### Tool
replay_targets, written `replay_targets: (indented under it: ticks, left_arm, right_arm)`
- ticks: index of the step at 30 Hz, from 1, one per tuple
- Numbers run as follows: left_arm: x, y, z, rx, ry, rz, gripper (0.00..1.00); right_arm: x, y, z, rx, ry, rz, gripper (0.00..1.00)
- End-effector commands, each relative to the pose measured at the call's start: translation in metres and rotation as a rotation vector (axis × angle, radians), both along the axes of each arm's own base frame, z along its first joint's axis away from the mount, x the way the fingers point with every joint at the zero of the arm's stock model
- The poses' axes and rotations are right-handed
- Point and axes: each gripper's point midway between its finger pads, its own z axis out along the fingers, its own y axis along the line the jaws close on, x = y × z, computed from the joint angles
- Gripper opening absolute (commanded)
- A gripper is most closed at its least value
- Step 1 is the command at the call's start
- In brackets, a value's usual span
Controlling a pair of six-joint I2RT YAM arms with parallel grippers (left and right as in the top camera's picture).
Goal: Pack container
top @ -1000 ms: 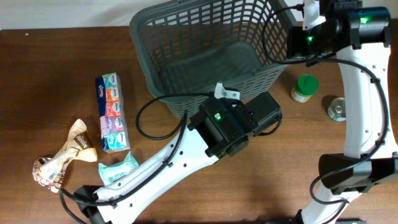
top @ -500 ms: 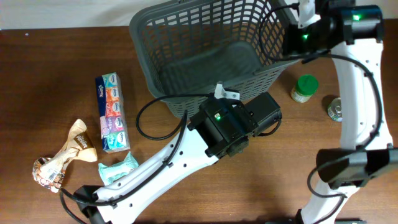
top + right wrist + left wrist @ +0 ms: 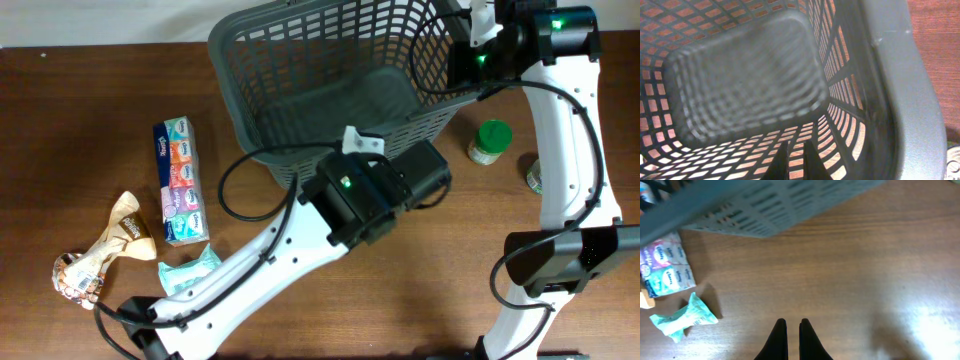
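Dark grey plastic all over: the big rectangular shopping-style basket (image 3: 250, 100) has slotted lattice walls and a solid bottom. It sits at the far middle of the brown wooden table (image 3: 480, 250), with its near wall right behind my left wrist.

Counting from my side outward, I get:
- one teal crinkly packet (image 3: 188, 270)
- one crumpled tan wrapper (image 3: 100, 255)
- one long strip of pocket-tissue packs (image 3: 180, 180)
- one small green-lidded jar (image 3: 490, 140)
- one round silver tin can (image 3: 533, 180)
- one basket
- plus two white arms

My left gripper (image 3: 793, 337) hangs over bare wood on the near side of the basket. Its jaws are pressed nearly together with only a slit between them, and there's nothing in them. My right gripper (image 3: 795, 155) is over the inside of the basket at its near right corner. The jaws look just as close together and grip nothing, though black fingers on dark lattice are hard to read.

The can is half hidden behind the right arm. The left arm covers part of the basket's near wall, and the overhead view clips the far rim. In the left wrist view the basket's slotted wall shows.
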Motion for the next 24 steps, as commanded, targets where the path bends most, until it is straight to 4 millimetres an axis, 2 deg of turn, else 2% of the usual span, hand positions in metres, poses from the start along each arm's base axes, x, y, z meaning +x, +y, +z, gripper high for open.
replay_targets:
  ticks: [1, 4, 15, 24]
  left_arm:
    - [0.016, 0.011, -0.012, 0.045, 0.003, 0.061, 0.02]
    - [0.025, 0.018, -0.017, 0.058, 0.012, 0.093, 0.02]
    - [0.047, 0.045, -0.017, 0.071, 0.013, 0.174, 0.02]
    - [0.057, 0.062, -0.018, 0.072, 0.016, 0.228, 0.02]
  right_arm:
    - [0.001, 0.005, -0.002, -0.006, 0.003, 0.018, 0.04]
    - [0.001, 0.005, -0.003, -0.006, 0.006, 0.018, 0.04]
    - [-0.002, 0.004, -0.004, -0.007, 0.017, 0.018, 0.04]
    - [-0.006, 0.004, -0.006, -0.008, 0.037, 0.018, 0.04]
